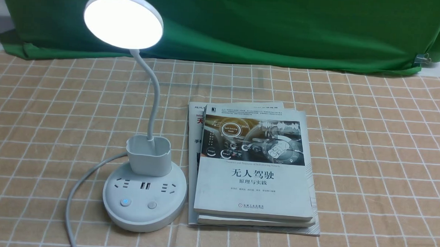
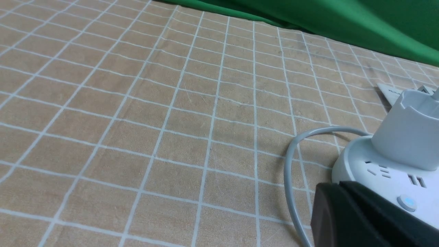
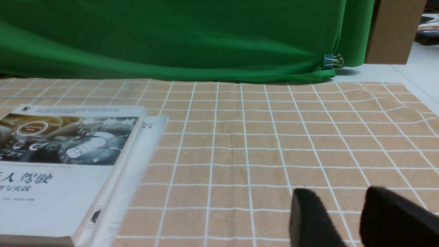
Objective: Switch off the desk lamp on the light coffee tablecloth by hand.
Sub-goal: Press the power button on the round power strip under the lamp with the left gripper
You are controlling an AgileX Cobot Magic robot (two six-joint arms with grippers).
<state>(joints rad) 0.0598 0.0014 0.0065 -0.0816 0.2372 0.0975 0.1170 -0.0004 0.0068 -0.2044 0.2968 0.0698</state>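
I see the lamp [image 1: 148, 155] lit, so the job is not yet done. It stands upright on the tablecloth [image 1: 371, 145], with the books [image 1: 255, 169] touching or just beside the base on its right and the green cloth [image 1: 246, 24] well behind it. Its neck rises from the cup at the back of the base, and the head leans out over the lamp's left. That leaves the two buttons on the near edge of the base open from above. The left one [image 1: 126, 202] glows blue, and I judge it to be the switch; the plain one [image 1: 152, 205] sits just right of it. My left hand [image 2: 346, 206] is the nearer by far. It is low over the surface at the lamp's near left, and in its wrist view the glowing button [image 2: 407, 202] shows just past its tip. Its fingers are together, as only one black mass shows. My right hand [image 3: 339, 192] has its fingers apart, holding nothing. It is beyond the books from the lamp and out of the front view. I would press with the left: lift, move right over the base, then go straight down, minding the cord [image 1: 80, 184] curling off the lamp's left.
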